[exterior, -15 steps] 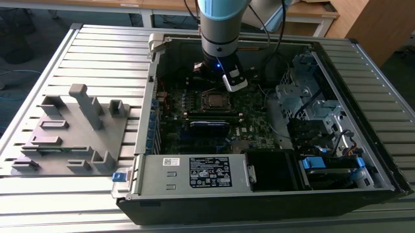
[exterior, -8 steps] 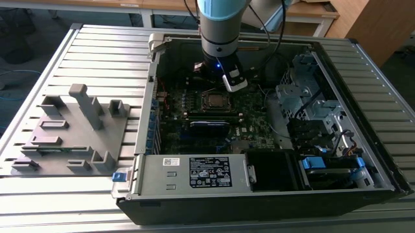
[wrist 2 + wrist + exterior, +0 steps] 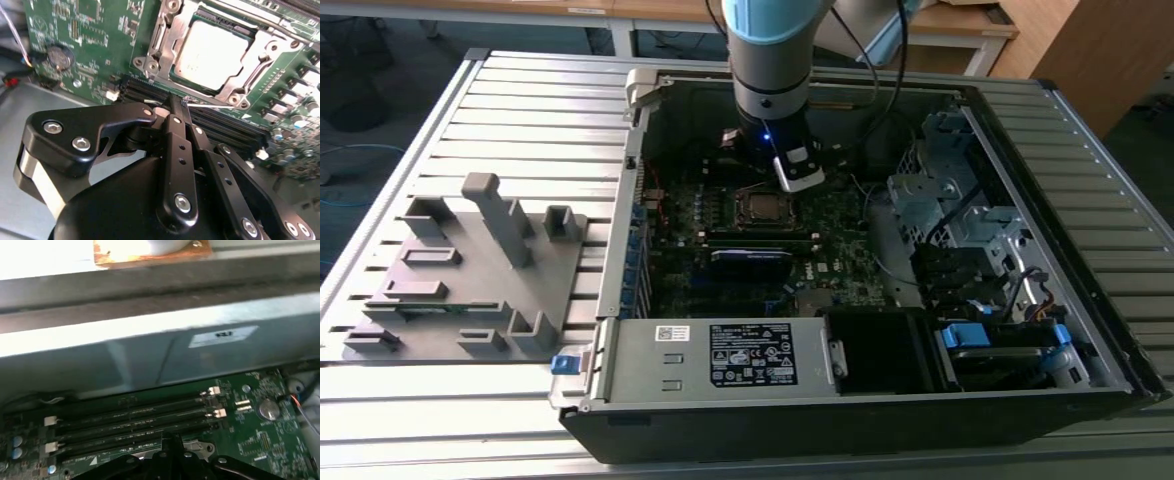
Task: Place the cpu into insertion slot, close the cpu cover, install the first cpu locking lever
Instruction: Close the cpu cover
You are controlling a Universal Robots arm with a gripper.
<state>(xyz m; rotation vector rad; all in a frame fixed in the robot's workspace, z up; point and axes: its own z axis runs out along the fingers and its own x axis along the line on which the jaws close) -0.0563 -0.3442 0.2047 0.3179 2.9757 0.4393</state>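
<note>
At the socket: cpu and cpu cover done, locking lever pending.
We see the cpu seated under the closed cpu cover; our gripper, fingers pressed together, sits at the locking lever's end, grip uncertain.

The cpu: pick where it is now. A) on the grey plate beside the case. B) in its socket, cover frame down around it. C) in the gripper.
B: in the second wrist view the cpu lies flat with the cpu cover down around its edges.
</note>
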